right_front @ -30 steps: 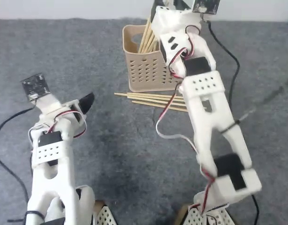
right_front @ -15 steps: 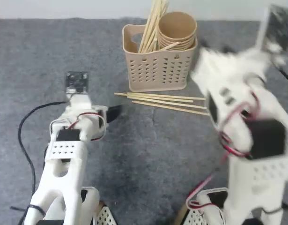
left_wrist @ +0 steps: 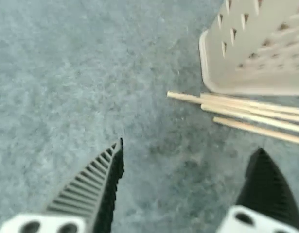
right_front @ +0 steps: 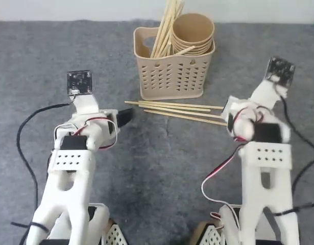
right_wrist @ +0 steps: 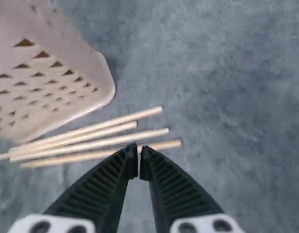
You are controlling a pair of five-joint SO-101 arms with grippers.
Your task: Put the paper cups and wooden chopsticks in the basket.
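Well, on the desk (right_front: 146, 168) the basket (right_front: 169, 76) already holds the cups (right_front: 193, 30) and some chopsticks (right_front: 164, 28); four loose chopsticks (right_front: 177, 109) lie just in front. Left tool (left_wrist: 189, 148) gapes near their ends, right tool (right_wrist: 138, 148) is clenched, empty. Next, I'd guess: pinch one stick.

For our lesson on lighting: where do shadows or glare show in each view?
High view: soft, even light, only a faint shadow beside the basket, no glare. Left wrist view: thin soft shadows under the loose chopsticks. Right wrist view: likewise.
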